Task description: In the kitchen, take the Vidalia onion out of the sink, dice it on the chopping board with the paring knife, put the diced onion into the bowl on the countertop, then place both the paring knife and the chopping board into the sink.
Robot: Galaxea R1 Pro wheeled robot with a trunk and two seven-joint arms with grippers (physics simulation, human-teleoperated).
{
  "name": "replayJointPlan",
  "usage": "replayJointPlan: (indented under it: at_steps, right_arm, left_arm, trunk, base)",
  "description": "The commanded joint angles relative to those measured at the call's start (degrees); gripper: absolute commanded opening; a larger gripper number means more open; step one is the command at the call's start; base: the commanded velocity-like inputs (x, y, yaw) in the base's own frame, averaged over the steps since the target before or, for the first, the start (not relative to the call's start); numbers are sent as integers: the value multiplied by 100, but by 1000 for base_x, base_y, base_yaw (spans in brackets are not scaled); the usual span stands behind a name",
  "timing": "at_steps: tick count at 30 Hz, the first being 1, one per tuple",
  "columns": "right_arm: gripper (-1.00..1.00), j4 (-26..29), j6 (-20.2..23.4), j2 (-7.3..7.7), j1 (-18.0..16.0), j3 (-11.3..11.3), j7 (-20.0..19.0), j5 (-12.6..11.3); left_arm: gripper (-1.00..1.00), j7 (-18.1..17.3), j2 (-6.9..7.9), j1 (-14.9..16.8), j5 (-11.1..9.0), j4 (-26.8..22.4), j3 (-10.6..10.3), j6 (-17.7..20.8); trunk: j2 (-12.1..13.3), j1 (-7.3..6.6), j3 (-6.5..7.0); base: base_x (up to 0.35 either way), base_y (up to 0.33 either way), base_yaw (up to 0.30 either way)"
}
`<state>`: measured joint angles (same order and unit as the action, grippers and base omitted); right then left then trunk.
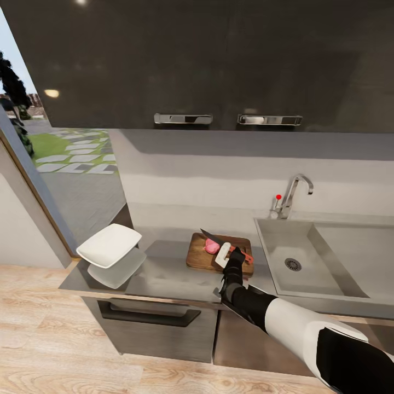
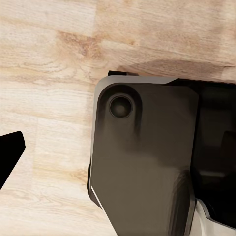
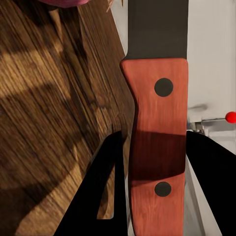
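The brown chopping board (image 1: 203, 258) lies on the grey countertop (image 1: 164, 276), just left of the sink (image 1: 328, 257). A pink piece of Vidalia onion (image 1: 212, 246) rests on the board's far part; its edge also shows in the right wrist view (image 3: 64, 2). My right gripper (image 1: 234, 257) (image 3: 152, 142) is shut on the red handle of the paring knife (image 3: 156, 147). The knife's dark blade (image 1: 210, 236) points over the onion. The white bowl (image 1: 109, 244) sits at the counter's left end. My left gripper (image 2: 118, 162) hangs over the floor, with one dark fingertip (image 2: 11, 152) far to the side.
A chrome faucet (image 1: 294, 192) with a red knob (image 1: 278, 197) stands behind the steel basin. Dark upper cabinets (image 1: 219, 65) hang overhead. Left of the counter, a doorway (image 1: 65, 164) opens onto a garden. Light wood floor (image 1: 54, 339) runs along the cabinet fronts.
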<state>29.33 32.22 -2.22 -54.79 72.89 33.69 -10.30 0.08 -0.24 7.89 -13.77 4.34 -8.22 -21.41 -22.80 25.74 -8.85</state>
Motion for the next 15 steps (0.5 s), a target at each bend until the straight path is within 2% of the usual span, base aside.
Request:
replayJointPlan:
  at_steps: [1,15]
  right_arm:
    - [-100,3,4,2,-10,55,41,-130]
    - [-100,-94,4,2,-12,62,32,-153]
  left_arm:
    - [100,1,-3,11,-38,23,-48,-39]
    - [100,1,-3,11,-38,24,-48,-39]
  trunk:
    - [-12,4,-13]
    - [-12,4,-13]
  base:
    - [0,0,0]
    - [0,0,0]
